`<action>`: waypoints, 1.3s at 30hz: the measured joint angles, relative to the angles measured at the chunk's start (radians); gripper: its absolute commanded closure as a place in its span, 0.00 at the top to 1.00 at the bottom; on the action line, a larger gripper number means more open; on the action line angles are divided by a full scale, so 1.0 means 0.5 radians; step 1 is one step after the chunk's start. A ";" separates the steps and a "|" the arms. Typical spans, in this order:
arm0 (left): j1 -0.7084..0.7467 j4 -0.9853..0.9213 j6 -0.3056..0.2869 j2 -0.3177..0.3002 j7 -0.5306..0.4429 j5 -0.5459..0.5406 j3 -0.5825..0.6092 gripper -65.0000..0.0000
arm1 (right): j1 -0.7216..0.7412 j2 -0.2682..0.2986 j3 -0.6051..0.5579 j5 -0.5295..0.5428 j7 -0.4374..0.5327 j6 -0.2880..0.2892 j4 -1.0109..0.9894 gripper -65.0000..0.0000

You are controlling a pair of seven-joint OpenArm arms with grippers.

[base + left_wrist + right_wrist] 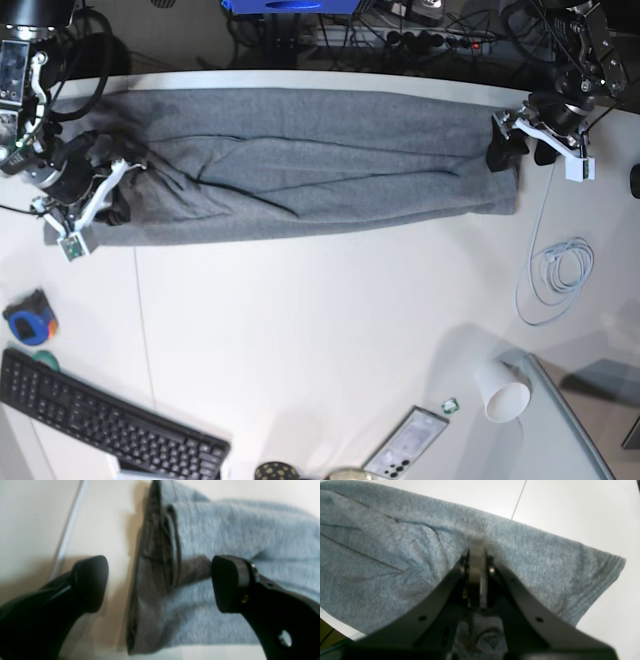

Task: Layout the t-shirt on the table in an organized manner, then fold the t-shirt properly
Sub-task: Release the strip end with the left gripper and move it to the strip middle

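The base view looks straight down from high above on the whole bench (300, 330), with the shirt (300, 165) stretched across the upper part of the frame. The left wrist view sits close behind the left tool (160, 583), facing down its fingers at the shirt's (225, 542) folded edge, blurred. The right wrist view looks along the right tool (477, 555) from just as near. All three views share the shirt (395, 555) and bench.

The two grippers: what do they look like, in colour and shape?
Both are black. The left gripper has broad rounded pads and a round hole in one finger. The right gripper has flat angled fingers with small screw holes. In the base view, white parts sit behind each.
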 measured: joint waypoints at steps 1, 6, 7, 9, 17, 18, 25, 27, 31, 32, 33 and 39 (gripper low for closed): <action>-0.008 -0.034 0.000 -0.001 -0.034 -0.002 0.002 0.95 | 0.001 0.001 0.000 -0.001 0.000 0.000 0.000 0.06; -0.119 -0.201 -0.003 -0.012 -0.108 -0.038 0.002 0.95 | -0.001 0.001 0.000 -0.002 -0.001 0.000 0.000 0.06; -0.126 -0.220 -0.003 -0.014 -0.114 -0.038 0.002 0.95 | -0.001 0.002 0.000 -0.002 0.000 0.000 0.000 0.06; -0.143 -0.280 -0.021 -0.017 -0.149 -0.060 -0.001 0.95 | -0.001 0.001 0.000 -0.001 0.000 0.000 0.000 0.06; -0.181 -0.378 -0.037 -0.026 -0.211 -0.099 0.195 0.48 | -0.001 0.002 0.002 -0.002 0.000 0.000 0.000 0.05; -0.181 -0.390 -0.039 -0.021 -0.206 -0.105 0.196 0.41 | -0.001 0.001 0.002 -0.002 0.000 0.000 0.000 0.05; -0.224 -0.477 -0.056 -0.051 -0.173 -0.105 0.190 0.00 | 0.000 0.001 0.005 -0.001 0.000 0.000 0.001 0.05; -0.252 -0.483 -0.080 -0.106 -0.112 -0.080 0.198 0.00 | -0.001 0.001 0.005 -0.002 -0.002 0.000 0.000 0.05; -0.350 -0.502 -0.028 -0.238 -0.058 0.002 0.202 0.00 | 0.002 -0.010 0.005 -0.001 -0.001 0.000 0.000 0.05; -0.370 -0.493 0.001 -0.266 -0.054 0.003 0.196 0.00 | 0.002 -0.009 0.005 0.000 0.000 0.000 0.000 0.05; -0.378 -0.474 0.007 -0.292 -0.050 0.007 0.195 0.00 | 0.002 -0.009 0.005 -0.001 0.000 0.000 0.000 0.05; -0.256 0.087 0.053 -0.328 -0.031 -0.001 0.217 0.00 | 0.002 -0.009 0.005 -0.001 0.000 0.000 0.001 0.05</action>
